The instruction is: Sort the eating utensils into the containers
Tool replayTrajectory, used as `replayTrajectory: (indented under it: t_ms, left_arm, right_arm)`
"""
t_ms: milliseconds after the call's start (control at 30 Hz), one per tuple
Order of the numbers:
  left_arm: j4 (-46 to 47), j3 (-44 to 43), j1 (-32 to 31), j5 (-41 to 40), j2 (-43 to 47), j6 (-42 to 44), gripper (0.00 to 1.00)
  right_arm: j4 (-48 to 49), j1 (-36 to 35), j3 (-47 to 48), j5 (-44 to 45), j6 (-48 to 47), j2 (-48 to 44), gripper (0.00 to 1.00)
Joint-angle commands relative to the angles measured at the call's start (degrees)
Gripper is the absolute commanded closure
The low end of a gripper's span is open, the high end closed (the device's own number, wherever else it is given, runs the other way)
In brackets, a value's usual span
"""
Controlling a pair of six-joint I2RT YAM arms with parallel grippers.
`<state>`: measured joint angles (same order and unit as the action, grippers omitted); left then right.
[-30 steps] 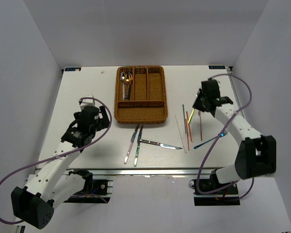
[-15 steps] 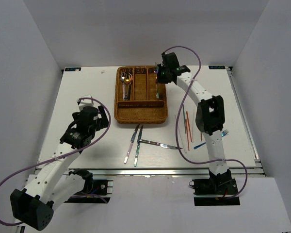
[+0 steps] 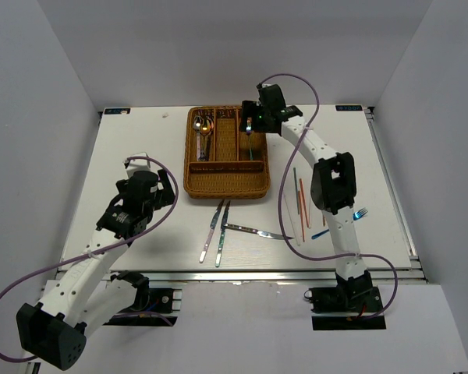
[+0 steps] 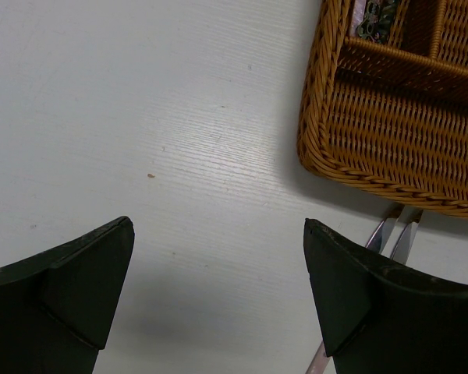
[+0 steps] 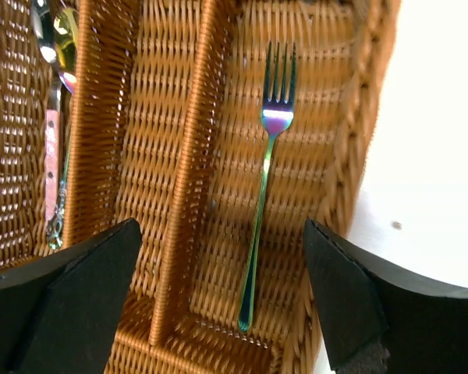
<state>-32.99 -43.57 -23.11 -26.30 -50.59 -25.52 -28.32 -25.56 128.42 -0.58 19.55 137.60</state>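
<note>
The brown wicker tray (image 3: 226, 181) stands at the table's back middle. My right gripper (image 3: 250, 119) hovers open over its right long slot, where a blue-green fork (image 5: 264, 195) lies flat and free between the spread fingers (image 5: 351, 296). Spoons (image 3: 203, 128) rest in the left slot. On the table in front of the tray lie three silver knives (image 3: 222, 224). To their right are thin chopsticks (image 3: 300, 199) and another blue fork (image 3: 340, 224). My left gripper (image 4: 218, 226) hangs open and empty over bare table left of the tray corner (image 4: 374, 148).
White walls enclose the table on three sides. The right arm's forearm (image 3: 331, 183) stretches above the chopsticks. Two knife blades (image 4: 390, 230) poke out just below the tray's near corner in the left wrist view.
My right arm swung from the table's right side to the tray's right slot, then opened; the fork it carried now lies in the slot. The left arm has not moved.
</note>
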Motion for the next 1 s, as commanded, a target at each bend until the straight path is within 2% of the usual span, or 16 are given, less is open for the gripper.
replayTrajectory:
  t_ms: [0, 167, 233, 367, 400, 500, 533, 733, 967]
  left_arm:
    - [-0.14, -0.99, -0.27, 0.29, 0.31, 0.21, 0.02]
    - [0.03, -0.90, -0.35, 0.55, 0.58, 0.21, 0.02]
    - [0.03, -0.90, -0.35, 0.90, 0.49, 0.21, 0.02]
    - [0.03, -0.90, -0.35, 1.08, 0.31, 0.38, 0.02]
    - [0.12, -0.81, -0.35, 1.17, 0.31, 0.38, 0.02]
    - [0.30, -0.73, -0.35, 1.60, 0.23, 0.38, 0.02]
    - [0.38, -0.73, -0.35, 2.04, -0.03, 0.47, 0.02]
    - [0.38, -0.73, -0.35, 2.22, -0.65, 0.56, 0.02]
    - [0.47, -0.81, -0.35, 3.01, -1.79, 0.73, 0.02]
  right_arm:
    - [2.02, 0.42, -2.80, 3.30, -1.27, -7.68, 0.11]
    - [-0.86, 1.74, -20.64, 8.84, -2.58, -21.48, 0.11]
    - [-2.18, 2.18, -26.26, 7.53, -3.64, -26.47, 0.17]
    - [0.80, 2.71, -46.97, 14.36, -1.98, -36.95, 0.24]
    - [0.81, 3.75, -49.47, 15.07, -1.54, -38.44, 0.33]
    - [0.98, 6.21, -56.76, 15.43, -0.74, -41.53, 0.46]
    - [1.07, 6.83, -58.01, 15.26, -0.66, -41.80, 0.49]
    - [1.59, 10.18, -67.05, 15.69, -0.83, -44.43, 0.49]
    - [2.91, 13.95, -69.80, 15.52, -0.65, -45.76, 0.51]
